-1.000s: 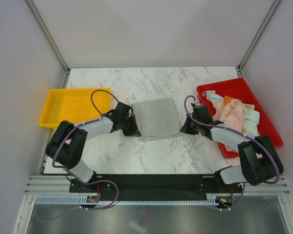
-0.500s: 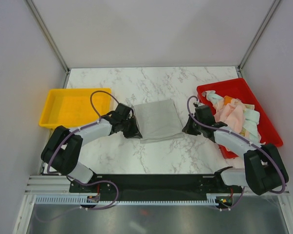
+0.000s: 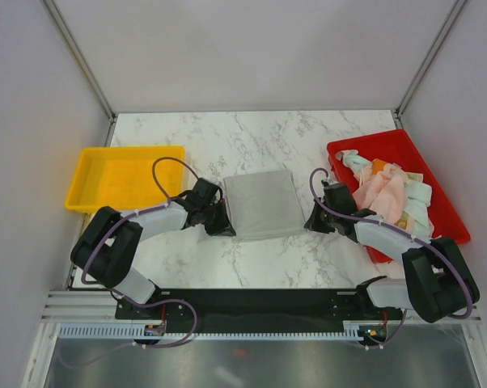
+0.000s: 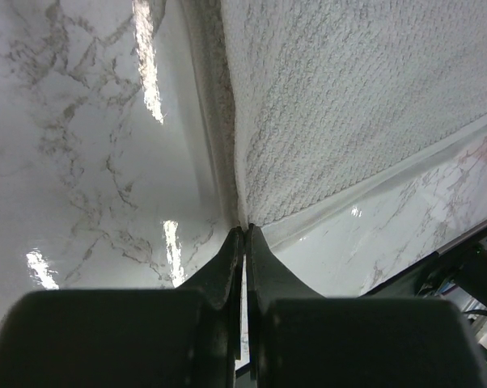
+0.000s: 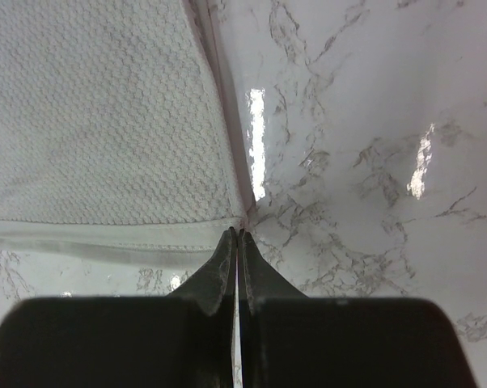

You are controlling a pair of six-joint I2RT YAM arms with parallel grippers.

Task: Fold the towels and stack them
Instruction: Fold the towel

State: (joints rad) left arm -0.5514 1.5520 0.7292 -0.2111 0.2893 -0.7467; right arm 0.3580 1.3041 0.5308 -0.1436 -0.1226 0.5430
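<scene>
A grey-white towel lies flat, folded into a square, in the middle of the marble table. My left gripper is shut on its near left corner. My right gripper is shut on its near right corner. The left wrist view has the shut tips of the left gripper meeting the corner of the waffle-textured towel. In the right wrist view, the right gripper pinches the hemmed corner of the towel. More towels, pale pink, mint green and orange, are heaped in the red tray.
The red tray stands at the table's right edge, close behind my right arm. A yellow tray with nothing in it stands at the left edge. Bare marble stretches beyond the towel to the back wall.
Both grippers have drawn slightly nearer to the arm bases, and the towel's near edge came with them. The towel now lies flatter and squarer.
</scene>
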